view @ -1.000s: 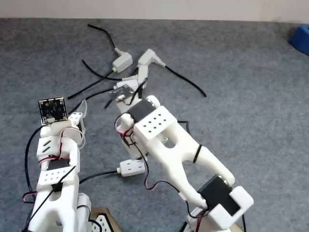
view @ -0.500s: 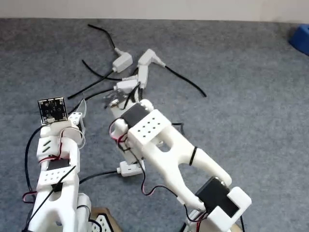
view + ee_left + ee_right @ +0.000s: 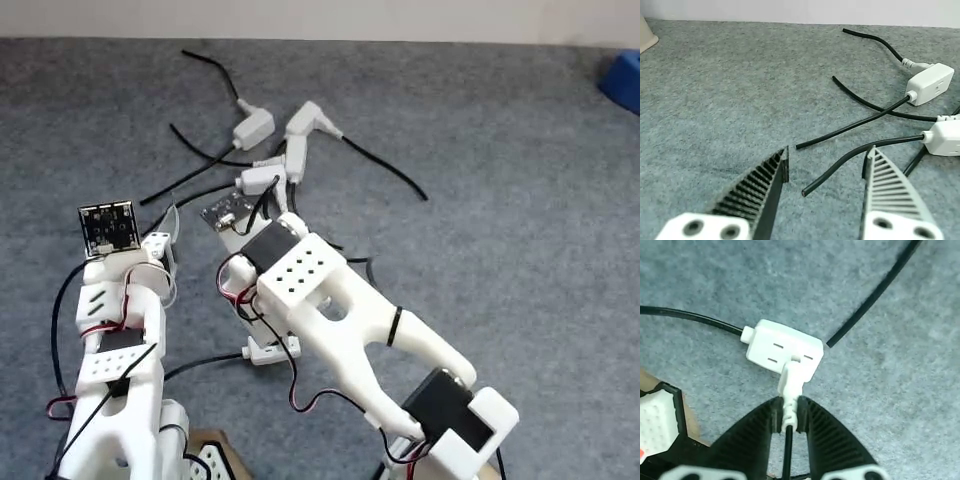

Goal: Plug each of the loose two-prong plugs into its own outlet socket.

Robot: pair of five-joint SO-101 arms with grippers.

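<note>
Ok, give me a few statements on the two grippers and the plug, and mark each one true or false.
1. The right gripper is shut on a white plug. True.
2. The left gripper grips a black cable. False: it is open with nothing between its fingers, and the black cable lies loose on the carpet.
3. The plug's front end touches the white outlet socket. True.
4. The outlet socket rests on bare wood. False: it lies on grey carpet.
</note>
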